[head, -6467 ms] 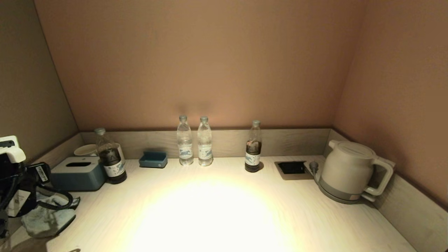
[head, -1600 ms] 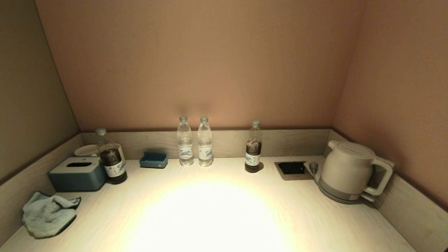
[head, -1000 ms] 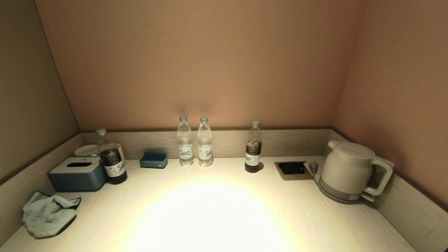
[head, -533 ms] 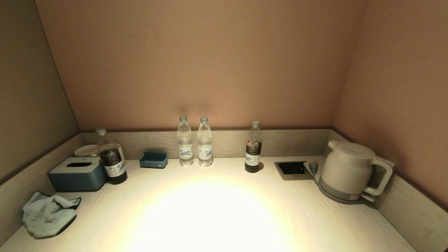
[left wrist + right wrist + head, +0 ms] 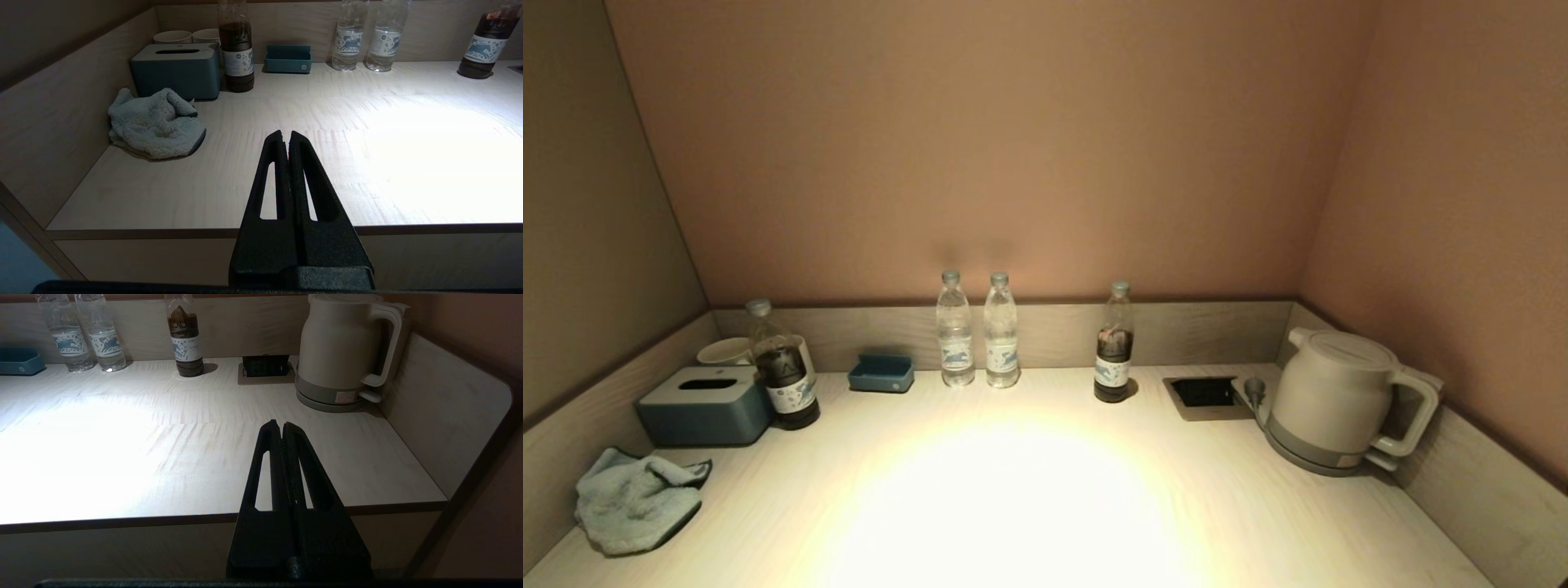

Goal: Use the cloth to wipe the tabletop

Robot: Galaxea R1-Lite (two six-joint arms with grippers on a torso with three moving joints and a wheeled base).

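Left wrist view shows the left gripper held back off the front edge of the surface, its black fingers pressed together with nothing between them. The right gripper sits likewise before the front edge on the kettle side, fingers closed on nothing. Neither arm appears in the head view.

Nearest on the surface lies the cloth, at the front left corner against the side panel. It is pale blue-grey, fluffy, crumpled into a loose heap with folds and a darker edge showing on its right side. Just behind it stands a blue tissue box, with a dark-filled bottle beside it and white cups behind. Further back along the rear panel are a small blue tray, two clear water bottles side by side, and another dark bottle. To the right, a recessed socket sits by a white kettle on its base.
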